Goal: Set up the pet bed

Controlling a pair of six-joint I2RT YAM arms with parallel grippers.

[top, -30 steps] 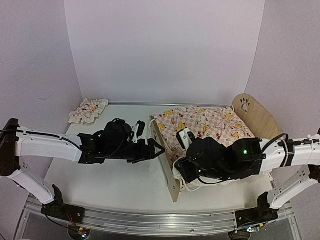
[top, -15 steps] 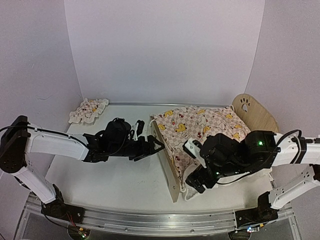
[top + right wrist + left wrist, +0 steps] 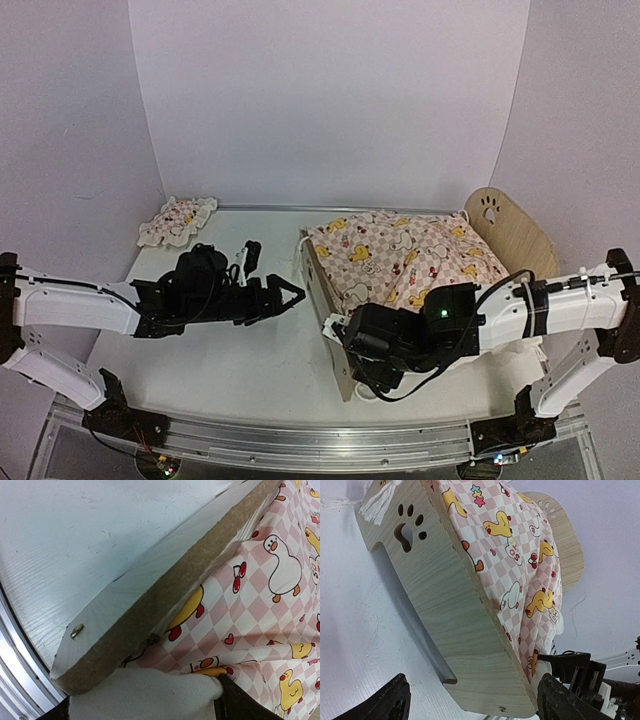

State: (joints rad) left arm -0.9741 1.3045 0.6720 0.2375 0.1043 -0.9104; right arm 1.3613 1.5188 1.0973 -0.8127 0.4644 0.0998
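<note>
Cover [image 3: 410, 255] already lies over the pet bed [image 3: 455, 610], so the step looks like tidying its edge at the near footboard corner. The pillow [image 3: 178, 220] is not yet placed and sits on the desk [image 3: 240, 370], well behind and left of both arms. Left fingers [image 3: 395, 702] are spread wide and empty, with the bed's paw-cut footboard just ahead of them, not touching. Right fingers [image 3: 235, 705] are right at that corner, white ruffle [image 3: 145, 692] bunched between them; can't tell if they pinch it. Next likely needs the ruffle tucked or released cleanly, then a reach for the pillow. Left arm is stretched low with the wrist level; right arm is folded across the bed front, wrist low.
</note>
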